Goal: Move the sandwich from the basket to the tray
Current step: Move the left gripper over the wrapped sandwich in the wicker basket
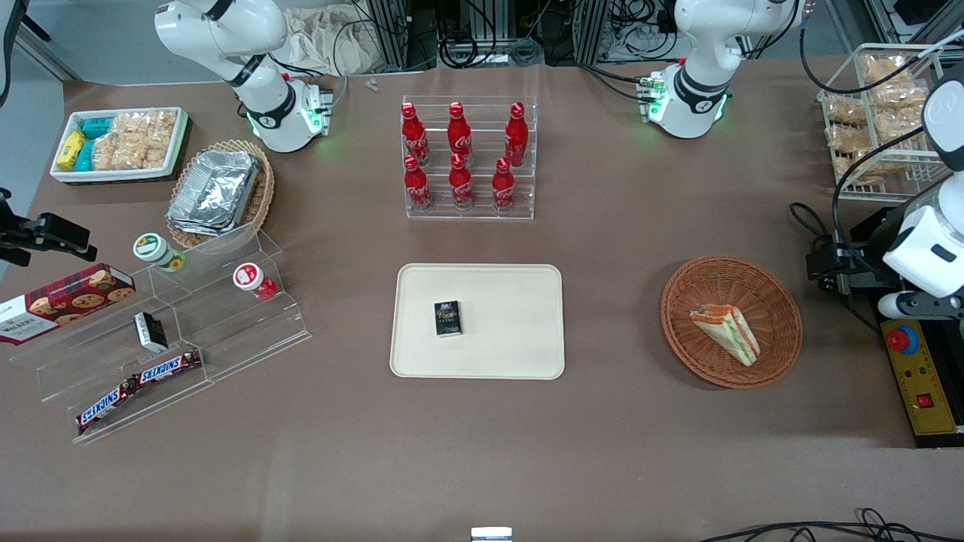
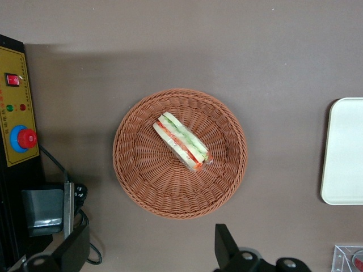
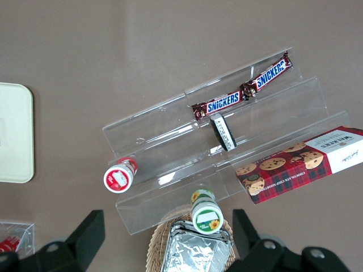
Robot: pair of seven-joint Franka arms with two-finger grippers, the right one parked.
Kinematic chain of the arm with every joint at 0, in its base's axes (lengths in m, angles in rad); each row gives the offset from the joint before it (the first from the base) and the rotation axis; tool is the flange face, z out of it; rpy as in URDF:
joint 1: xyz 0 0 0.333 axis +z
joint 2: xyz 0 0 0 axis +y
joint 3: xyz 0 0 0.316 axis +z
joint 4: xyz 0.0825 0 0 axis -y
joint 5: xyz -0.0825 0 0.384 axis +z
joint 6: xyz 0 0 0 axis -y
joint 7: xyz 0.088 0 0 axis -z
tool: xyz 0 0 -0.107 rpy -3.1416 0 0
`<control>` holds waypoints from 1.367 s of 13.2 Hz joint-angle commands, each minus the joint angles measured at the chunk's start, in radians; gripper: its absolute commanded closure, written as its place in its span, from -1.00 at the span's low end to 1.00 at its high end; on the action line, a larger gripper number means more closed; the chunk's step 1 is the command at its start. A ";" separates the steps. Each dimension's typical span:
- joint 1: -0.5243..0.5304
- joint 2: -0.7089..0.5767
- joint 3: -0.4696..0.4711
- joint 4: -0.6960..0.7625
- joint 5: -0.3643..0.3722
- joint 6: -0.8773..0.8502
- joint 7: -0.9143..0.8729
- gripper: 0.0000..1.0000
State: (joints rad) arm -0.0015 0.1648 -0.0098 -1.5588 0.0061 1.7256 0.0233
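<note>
Evidently nothing has been moved yet: the tray [image 1: 520,342] on the bench carries only a small dark box [image 1: 447,318], while the sandwich [image 1: 727,330] lies inside the basket [image 1: 783,301]. The gripper [image 2: 150,255] hangs above it, jaws spread wide and empty, seemingly offset toward the basket's rim.

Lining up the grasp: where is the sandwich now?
The sandwich lies in the reddish-brown wicker basket, toward the working arm's end, beside the cream tray; the open claw hovers above it.
</note>
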 commanded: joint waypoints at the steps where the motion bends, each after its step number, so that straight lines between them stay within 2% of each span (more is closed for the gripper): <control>1: -0.001 0.028 -0.012 0.034 0.009 -0.024 -0.011 -0.99; 6: -0.009 0.067 -0.016 0.022 0.012 -0.005 -0.029 -0.99; 7: -0.009 0.065 -0.016 -0.012 0.009 0.044 -0.102 -0.99; 10: -0.017 0.065 -0.018 -0.165 0.012 0.239 -0.513 -0.99; 13: -0.075 0.108 -0.016 -0.231 0.017 0.313 -0.904 -0.99; 18: -0.080 0.222 -0.015 -0.236 0.038 0.408 -1.005 -0.99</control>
State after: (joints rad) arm -0.0852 0.3603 -0.0258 -1.7964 0.0219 2.1056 -0.9358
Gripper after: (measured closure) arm 0.000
